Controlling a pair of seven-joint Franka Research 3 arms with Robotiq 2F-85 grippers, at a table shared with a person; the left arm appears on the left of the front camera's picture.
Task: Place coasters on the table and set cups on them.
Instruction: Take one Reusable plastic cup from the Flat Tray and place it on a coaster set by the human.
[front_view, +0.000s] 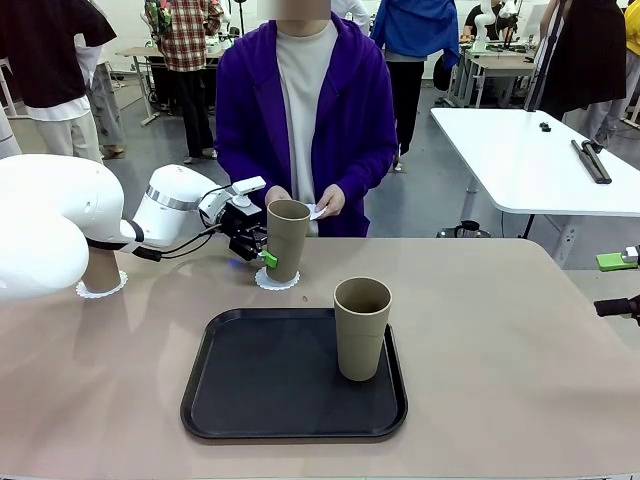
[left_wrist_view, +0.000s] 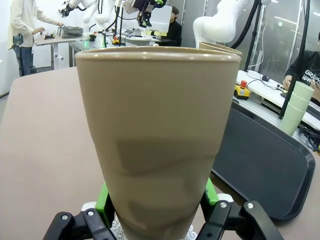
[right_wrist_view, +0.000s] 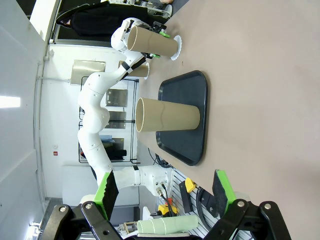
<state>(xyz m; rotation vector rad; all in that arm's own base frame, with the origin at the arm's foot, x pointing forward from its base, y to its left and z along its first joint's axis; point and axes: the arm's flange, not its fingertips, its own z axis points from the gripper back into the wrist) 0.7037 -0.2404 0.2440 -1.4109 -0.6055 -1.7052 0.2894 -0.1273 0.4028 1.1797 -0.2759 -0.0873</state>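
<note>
A tan cup (front_view: 287, 238) stands with its base on a lacy white coaster (front_view: 277, 280) on the beige table (front_view: 500, 330), in front of the person. My left gripper (front_view: 264, 252) is shut on it low down. In the left wrist view this cup (left_wrist_view: 160, 130) sits between the green pads (left_wrist_view: 104, 200), with the coaster (left_wrist_view: 116, 228) under it. A second cup (front_view: 362, 328) stands on the black tray (front_view: 260, 390). A third cup (front_view: 100, 270), partly hidden by my left arm, stands on a coaster (front_view: 102, 290). My right gripper (right_wrist_view: 164, 192) is open and holds nothing.
The person in a purple jacket holds a white coaster (front_view: 318, 211) in both hands at the far edge. My right gripper (front_view: 618, 284) pokes in at the table's right edge. A white table (front_view: 540, 160) stands behind on the right.
</note>
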